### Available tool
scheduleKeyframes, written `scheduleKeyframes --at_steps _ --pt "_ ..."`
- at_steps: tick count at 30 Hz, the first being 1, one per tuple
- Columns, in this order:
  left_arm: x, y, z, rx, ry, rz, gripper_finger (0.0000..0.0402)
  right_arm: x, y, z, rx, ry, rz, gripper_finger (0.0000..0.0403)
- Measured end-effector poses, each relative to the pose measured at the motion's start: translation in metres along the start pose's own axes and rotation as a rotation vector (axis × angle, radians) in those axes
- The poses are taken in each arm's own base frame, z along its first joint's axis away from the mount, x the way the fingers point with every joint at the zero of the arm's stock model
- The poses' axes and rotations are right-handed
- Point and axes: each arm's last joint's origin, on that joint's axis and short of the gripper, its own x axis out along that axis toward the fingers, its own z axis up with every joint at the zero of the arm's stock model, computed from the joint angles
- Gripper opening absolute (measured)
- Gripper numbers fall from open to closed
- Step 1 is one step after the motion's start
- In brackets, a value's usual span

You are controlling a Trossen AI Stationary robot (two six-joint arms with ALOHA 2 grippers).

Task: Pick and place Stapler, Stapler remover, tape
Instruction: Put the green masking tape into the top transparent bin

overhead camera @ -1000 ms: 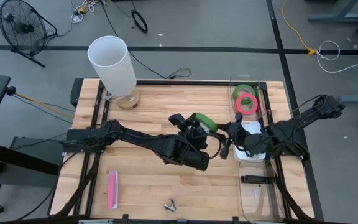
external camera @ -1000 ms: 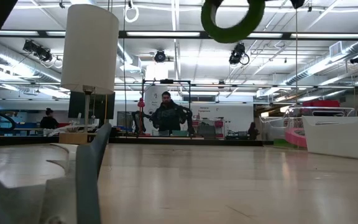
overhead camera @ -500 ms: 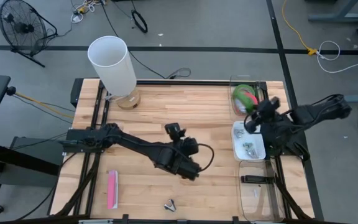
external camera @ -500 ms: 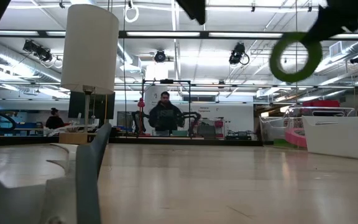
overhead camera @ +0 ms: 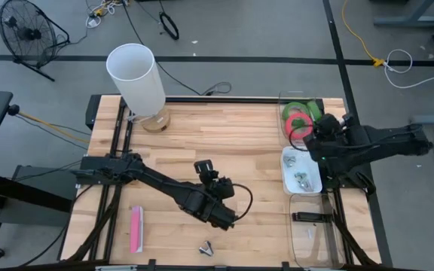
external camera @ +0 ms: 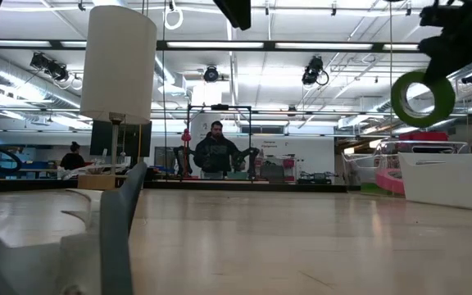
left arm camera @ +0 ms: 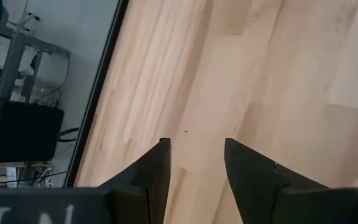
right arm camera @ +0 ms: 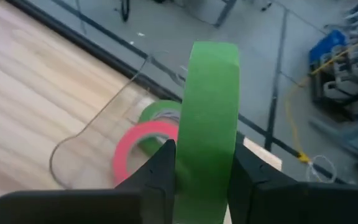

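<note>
My right gripper (overhead camera: 316,126) is shut on a bright green tape roll (right arm camera: 210,106), held in the air over a clear bin (overhead camera: 283,102) at the table's far right. In the bin lie a second green roll (right arm camera: 157,112) and a red-pink roll (right arm camera: 138,140). In the low view the held roll (external camera: 422,98) hangs as a ring below the gripper. My left gripper (overhead camera: 227,217) is open and empty above bare wood near the table's middle (left arm camera: 194,152). A pink stapler (overhead camera: 136,228) and a small metal staple remover (overhead camera: 206,247) lie near the front edge. My right gripper pinches the green roll across its width, one finger on each flat face, at the part of the ring nearest the wrist (right arm camera: 207,158). The roll stands on edge, its outer band toward the wrist camera. It hangs below the fingers, lifted clear of the bin.
A white tray (overhead camera: 288,181) with small parts sits in front of the tape bin. Another clear bin (overhead camera: 296,241) at the near right holds a black stapler (overhead camera: 311,217). A white lamp (overhead camera: 136,79) stands at the far left. A person stands in the room beyond.
My right gripper has carried the green roll from the table's middle toward the right and far edges, to above the tape bin, and lower. My left gripper has drawn back from the roll toward the near edge.
</note>
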Motion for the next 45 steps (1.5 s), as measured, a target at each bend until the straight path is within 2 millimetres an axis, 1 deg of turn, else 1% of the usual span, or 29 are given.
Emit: scheduleKeyframes --at_steps 6,11,18,21,24,27,30,32,36,39,42,45 --pt "-0.015 -0.012 -0.008 0.032 -0.025 -0.026 0.0153 0.018 0.015 0.012 -0.104 0.065 -0.129 0.0088" --pt "-0.028 -0.023 -0.016 0.036 -0.025 -0.074 0.0153 0.043 0.029 0.02 -0.224 0.194 -0.223 0.0088" --pt "-0.043 -0.034 -0.026 0.029 -0.037 -0.112 0.0153 0.082 0.054 0.033 -0.315 0.268 -0.241 0.0088" --pt "-0.049 -0.038 -0.03 0.035 -0.045 -0.12 0.0153 0.098 0.056 0.034 -0.35 0.331 -0.279 0.0088" --pt "-0.052 -0.04 -0.032 0.041 -0.05 -0.127 0.0153 0.111 0.053 0.032 -0.357 0.397 -0.313 0.0088" --pt "-0.054 -0.041 -0.033 0.041 -0.056 -0.126 0.0153 0.119 0.051 0.032 -0.345 0.431 -0.329 0.0088" --pt "-0.055 -0.042 -0.034 0.043 -0.06 -0.127 0.0153 0.122 0.051 0.031 -0.315 0.465 -0.294 0.0093" --pt "-0.055 -0.042 -0.034 0.043 -0.06 -0.127 0.0153 0.123 0.051 0.032 -0.298 0.47 -0.275 0.0135" --pt "-0.055 -0.042 -0.034 0.043 -0.06 -0.126 0.0153 0.123 0.051 0.032 -0.309 0.476 -0.261 0.0249" --pt "-0.055 -0.042 -0.034 0.043 -0.06 -0.126 0.0153 0.123 0.051 0.032 -0.309 0.475 -0.262 0.031" --pt "-0.055 -0.042 -0.034 0.043 -0.06 -0.126 0.0153 0.123 0.052 0.032 -0.302 0.468 -0.261 0.0342" --pt "-0.055 -0.042 -0.034 0.043 -0.057 -0.129 0.0153 0.123 0.052 0.032 -0.301 0.473 -0.251 0.0351"
